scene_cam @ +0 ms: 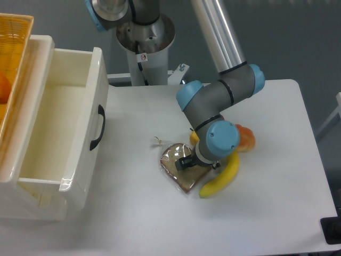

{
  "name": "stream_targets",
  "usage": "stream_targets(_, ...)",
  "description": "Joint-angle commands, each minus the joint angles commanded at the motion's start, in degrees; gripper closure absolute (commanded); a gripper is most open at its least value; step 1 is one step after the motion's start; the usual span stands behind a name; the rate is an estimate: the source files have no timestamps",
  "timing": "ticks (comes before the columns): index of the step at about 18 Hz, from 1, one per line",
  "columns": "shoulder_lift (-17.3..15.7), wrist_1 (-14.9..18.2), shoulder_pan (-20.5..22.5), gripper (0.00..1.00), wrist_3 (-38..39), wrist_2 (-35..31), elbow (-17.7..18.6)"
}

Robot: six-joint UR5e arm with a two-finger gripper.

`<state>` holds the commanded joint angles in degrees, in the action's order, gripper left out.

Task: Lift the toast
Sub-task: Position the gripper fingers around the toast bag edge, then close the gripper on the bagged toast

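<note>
- The gripper (187,162) sits low over the toast (178,165), mostly hidden under the arm's blue wrist cap — whether its fingers are apart or together I cannot tell
- The toast's right part is covered by the wrist; an orange-red thing (246,137) behind the arm is half hidden
- No readable writing; the round sticker (143,57) on the arm's base is too small
- The toast: flat, brown, darker crust, shiny clear wrap, near the middle of the desk (266,213), beside the banana (224,178)
- The white drawer (53,133) stands open at the desk's left edge
</note>
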<state>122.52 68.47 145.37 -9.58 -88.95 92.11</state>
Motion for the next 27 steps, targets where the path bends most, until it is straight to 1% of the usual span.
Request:
stream_targets(2, -0.18, 0.0, 0.0, 0.24, 0.0, 0.0, 0.0)
stream_targets(4, -0.18, 0.0, -0.09, 0.36, 0.0, -0.09, 0.0)
stream_targets(6, -0.26, 0.09, -0.18, 0.4, -0.17, -0.09, -0.09)
stream_targets(7, -0.44, 0.09, -0.18, 0.44, -0.52, -0.09, -0.18)
stream_targets(9, -0.44, 0.09, -0.26, 0.59, -0.53, 0.0, -0.18)
stream_targets(11, -0.27, 0.18, -0.35, 0.67, -0.44, 0.0, -0.18)
stream_targets(12, -0.26, 0.18, -0.35, 0.69, -0.44, 0.0, -0.18)
stream_targets(14, -0.26, 0.18, -0.44, 0.77, -0.44, 0.0, -0.09)
stream_targets(15, -0.26, 0.18, -0.44, 0.83, -0.44, 0.0, -0.09)
stream_targets(18, -0.18, 0.18, -0.44, 0.87, -0.35, 0.0, -0.09)
stream_targets(21, -0.35, 0.26, -0.44, 0.95, -0.09, 0.18, -0.09)
stream_targets(24, -1.31, 0.35, -0.7, 0.95, -0.44, 0.35, -0.35)
stream_targets(27, -3.25, 0.53, -0.79, 0.95, -0.7, 0.44, -0.62)
